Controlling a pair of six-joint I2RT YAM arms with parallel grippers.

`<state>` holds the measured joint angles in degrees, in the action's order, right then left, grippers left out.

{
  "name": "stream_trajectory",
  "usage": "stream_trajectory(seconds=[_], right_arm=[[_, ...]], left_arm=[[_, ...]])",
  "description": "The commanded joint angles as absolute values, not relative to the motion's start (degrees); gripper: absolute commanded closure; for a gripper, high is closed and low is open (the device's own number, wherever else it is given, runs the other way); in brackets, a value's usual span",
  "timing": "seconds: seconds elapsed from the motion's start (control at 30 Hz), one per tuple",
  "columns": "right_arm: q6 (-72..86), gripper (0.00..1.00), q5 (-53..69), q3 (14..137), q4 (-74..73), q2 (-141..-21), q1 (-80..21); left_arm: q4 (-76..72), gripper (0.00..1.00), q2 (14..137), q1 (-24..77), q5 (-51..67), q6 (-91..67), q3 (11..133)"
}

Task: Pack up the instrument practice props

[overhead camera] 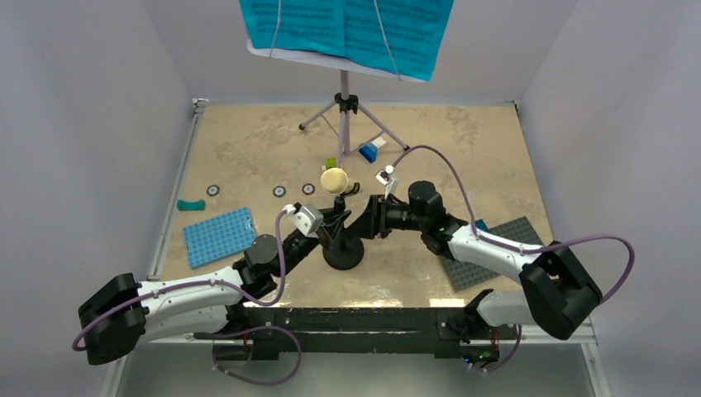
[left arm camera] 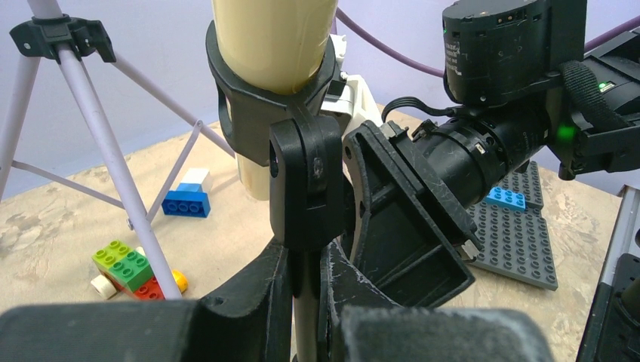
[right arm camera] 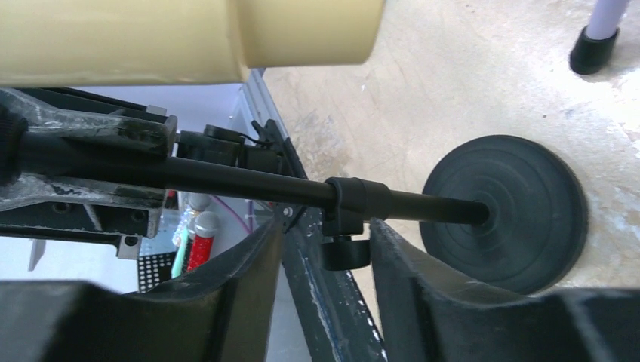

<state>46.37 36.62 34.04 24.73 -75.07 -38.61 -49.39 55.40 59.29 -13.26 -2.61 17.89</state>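
The black mic stand (overhead camera: 343, 255) stands on its round base near the table's front middle. Its clip holds the cream microphone (overhead camera: 335, 180). My left gripper (left arm camera: 306, 264) is shut on the thin pole just under the clip (left arm camera: 302, 173). From the right, my right gripper (right arm camera: 328, 249) stands open, its fingers on either side of the pole's black knob (right arm camera: 347, 253) without pinching it. The round base (right arm camera: 513, 211) shows beyond it. At the back stands the lavender music stand on its tripod (overhead camera: 345, 103), with the teal sheet-music pages (overhead camera: 347, 29) on it.
A blue baseplate (overhead camera: 217, 236) lies front left and a grey baseplate (overhead camera: 496, 252) under the right arm. Small bricks (overhead camera: 369, 151) sit near the tripod's feet, and a teal piece (overhead camera: 190, 204) and small discs (overhead camera: 212, 189) lie at the left.
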Motion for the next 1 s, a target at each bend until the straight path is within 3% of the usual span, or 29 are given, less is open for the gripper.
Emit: stream_trajectory(seconds=[0.0, 0.17, 0.3, 0.43, 0.53, 0.7, 0.8, 0.97], right_arm=[[48.3, 0.44, 41.26, 32.81, 28.69, -74.75, -39.44], [47.76, 0.42, 40.78, 32.1, 27.63, -75.68, -39.46], [47.72, 0.47, 41.09, 32.17, 28.11, -76.75, -39.44], [48.29, 0.66, 40.52, 32.49, 29.25, -76.73, -39.46], [48.32, 0.73, 40.26, 32.93, 29.78, -76.66, -39.45], [43.68, 1.0, 37.24, 34.12, 25.96, -74.39, -39.58], [33.62, 1.0, 27.5, 36.71, 15.97, -70.54, -42.02], [13.72, 1.0, 0.38, 39.26, 6.44, -65.68, -51.98]], left_arm=[[-44.94, 1.0, 55.36, 59.68, -12.92, -4.76, 16.2], [-44.72, 1.0, 54.79, 59.68, -13.18, -4.79, 15.99], [-44.57, 1.0, 54.78, 59.75, -13.18, -4.91, 15.97], [-44.66, 1.0, 55.06, 59.77, -13.01, -5.1, 16.12], [-44.73, 1.0, 55.27, 59.83, -12.92, -5.18, 16.23], [-43.96, 1.0, 55.46, 59.85, -12.96, -5.51, 16.36], [-43.45, 1.0, 56.23, 59.86, -13.33, -6.23, 16.51], [-42.01, 1.0, 57.97, 59.85, -13.28, -8.83, 17.05]])
